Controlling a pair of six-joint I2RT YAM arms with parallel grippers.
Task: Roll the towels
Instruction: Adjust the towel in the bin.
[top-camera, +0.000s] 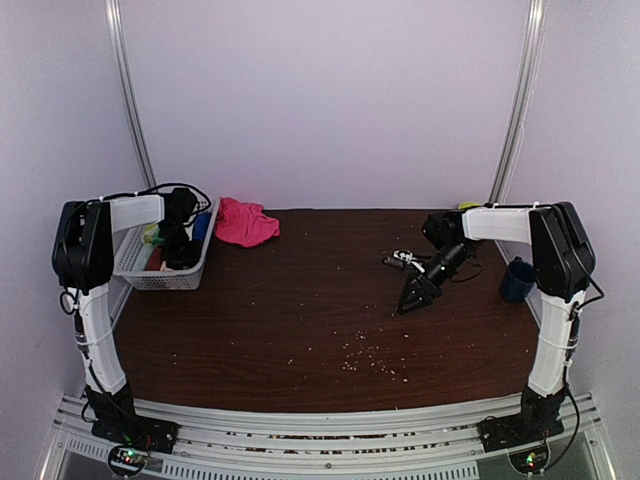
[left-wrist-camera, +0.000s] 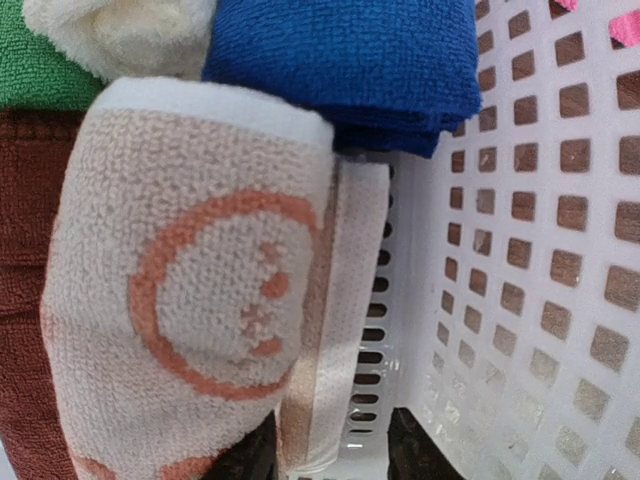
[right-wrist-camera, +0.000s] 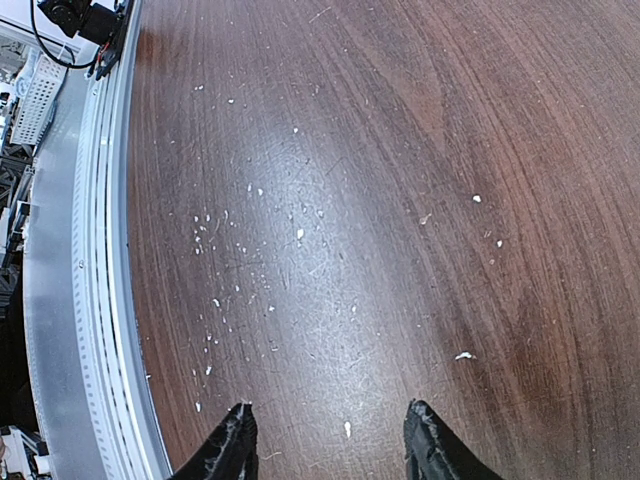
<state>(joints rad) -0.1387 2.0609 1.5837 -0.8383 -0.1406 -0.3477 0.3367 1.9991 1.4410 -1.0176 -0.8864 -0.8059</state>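
My left gripper (top-camera: 178, 256) reaches down into the white mesh basket (top-camera: 190, 275) at the table's far left. In the left wrist view it (left-wrist-camera: 330, 458) is open. The loose edge of a rolled pale towel with a peach-orange pattern (left-wrist-camera: 190, 300) lies between its dark fingertips (left-wrist-camera: 425, 452), apart from the right one. Blue (left-wrist-camera: 340, 60), cream (left-wrist-camera: 120, 30), green (left-wrist-camera: 30, 60) and brown (left-wrist-camera: 25, 300) towels are packed around it. A hot pink towel (top-camera: 245, 222) lies crumpled on the table beside the basket. My right gripper (top-camera: 414, 294) is open and empty just above the bare table (right-wrist-camera: 330, 440).
The basket wall (left-wrist-camera: 540, 250) stands close on the right of my left gripper. A dark blue cup (top-camera: 517, 280) stands at the table's right edge. A small dark camera sits on the right gripper. Pale crumbs (top-camera: 370, 355) dot the dark wood tabletop (top-camera: 300, 320).
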